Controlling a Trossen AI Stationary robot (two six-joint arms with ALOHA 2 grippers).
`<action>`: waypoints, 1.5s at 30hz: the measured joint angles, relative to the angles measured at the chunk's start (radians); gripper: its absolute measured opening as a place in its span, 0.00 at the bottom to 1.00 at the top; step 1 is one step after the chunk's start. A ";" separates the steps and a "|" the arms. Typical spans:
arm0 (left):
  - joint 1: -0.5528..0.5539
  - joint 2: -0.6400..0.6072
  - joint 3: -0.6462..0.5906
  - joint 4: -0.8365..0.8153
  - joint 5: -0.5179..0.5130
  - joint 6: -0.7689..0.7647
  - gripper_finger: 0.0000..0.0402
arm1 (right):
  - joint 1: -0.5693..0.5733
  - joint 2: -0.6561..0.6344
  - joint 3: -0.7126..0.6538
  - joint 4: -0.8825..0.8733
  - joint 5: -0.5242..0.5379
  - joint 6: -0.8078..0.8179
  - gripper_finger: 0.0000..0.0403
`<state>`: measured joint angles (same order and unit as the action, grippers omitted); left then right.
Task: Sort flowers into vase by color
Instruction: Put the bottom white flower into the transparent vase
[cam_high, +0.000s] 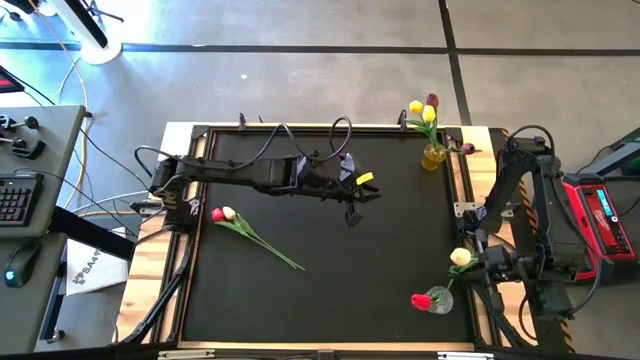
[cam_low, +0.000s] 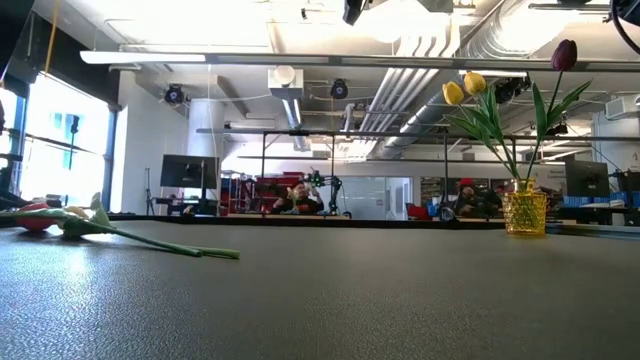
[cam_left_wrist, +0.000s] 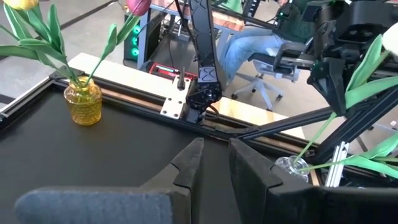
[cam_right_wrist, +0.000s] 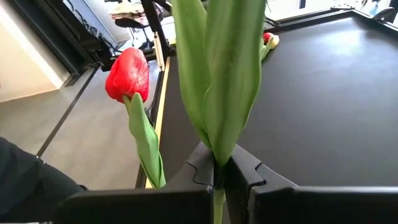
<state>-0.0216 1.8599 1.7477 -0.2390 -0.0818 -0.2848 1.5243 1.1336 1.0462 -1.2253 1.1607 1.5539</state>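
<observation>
Left end effector (cam_high: 353, 214) hangs above the middle of the black surface (cam_high: 330, 290), arm reaching in from the left edge; in the left wrist view its fingers (cam_left_wrist: 189, 165) stand a narrow gap apart with nothing between them. Right end effector (cam_right_wrist: 219, 171) sits at the surface's right edge near the front corner, its fingers closed on a green tulip stem (cam_right_wrist: 217, 205) — the leaves (cam_right_wrist: 217, 74) rise straight up out of the grip. High view shows a cream-white bud (cam_high: 460, 257) at that spot, just above a clear vase (cam_high: 438, 300). A red tulip (cam_high: 421, 300) stands in the clear vase; the same red bud (cam_right_wrist: 128, 73) shows beside the held stem in the right wrist view. Yellow glass vase (cam_high: 433, 156) stands at the far right corner of the surface, holding two yellow tulips (cam_low: 462, 88) and two dark maroon tulips (cam_low: 565, 54), upright with leaves spread. Two loose flowers lie flat on the left half of the surface — a red bud (cam_high: 217, 214) and a cream-white bud (cam_high: 229, 213) side by side, touching or nearly so, their stems (cam_high: 265, 242) running diagonally toward the front centre. These lie well apart from both vases and from both end effectors.
</observation>
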 joint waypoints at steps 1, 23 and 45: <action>0.000 0.000 0.000 0.000 0.000 0.000 0.16 | -0.002 0.000 0.000 0.007 -0.002 -0.010 0.00; 0.006 0.000 0.000 0.003 0.000 0.000 0.16 | -0.020 0.000 0.000 0.033 -0.009 0.008 0.00; -0.014 0.000 0.000 0.003 0.004 0.017 0.16 | -0.020 0.067 0.000 0.085 0.061 -0.026 0.00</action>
<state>-0.0359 1.8599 1.7477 -0.2361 -0.0776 -0.2677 1.5047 1.2003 1.0458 -1.1401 1.2218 1.5284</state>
